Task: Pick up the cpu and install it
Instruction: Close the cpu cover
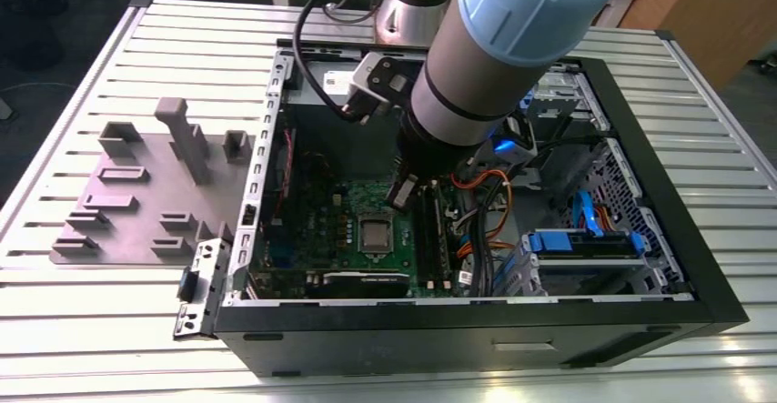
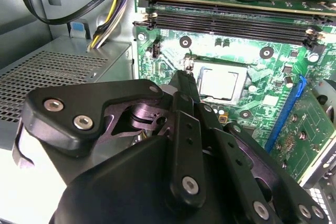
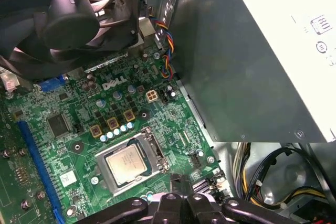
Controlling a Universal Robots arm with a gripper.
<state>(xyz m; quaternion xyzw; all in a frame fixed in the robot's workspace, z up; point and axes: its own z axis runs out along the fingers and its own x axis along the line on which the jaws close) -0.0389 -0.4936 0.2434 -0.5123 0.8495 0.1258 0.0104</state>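
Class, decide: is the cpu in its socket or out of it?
In. The cpu lies flat inside the socket frame on the motherboard.

- The cpu [image 3: 126, 164] is a small flat square chip with a silvery-grey metal top (faint print on it).
- It lies level in the socket frame [image 3: 149, 141] on the green motherboard [image 3: 79, 108], seen in both wrist views [image 2: 219, 83].

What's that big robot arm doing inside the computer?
The robot arm has reached down into an open black computer case lying on a slatted metal table. Its black gripper hangs just above the green motherboard. The cpu, a small flat square chip with a silvery-grey metal top, already sits inside its rectangular silver socket frame on that board. The gripper is close beside the socket and nothing shows between its fingertips.
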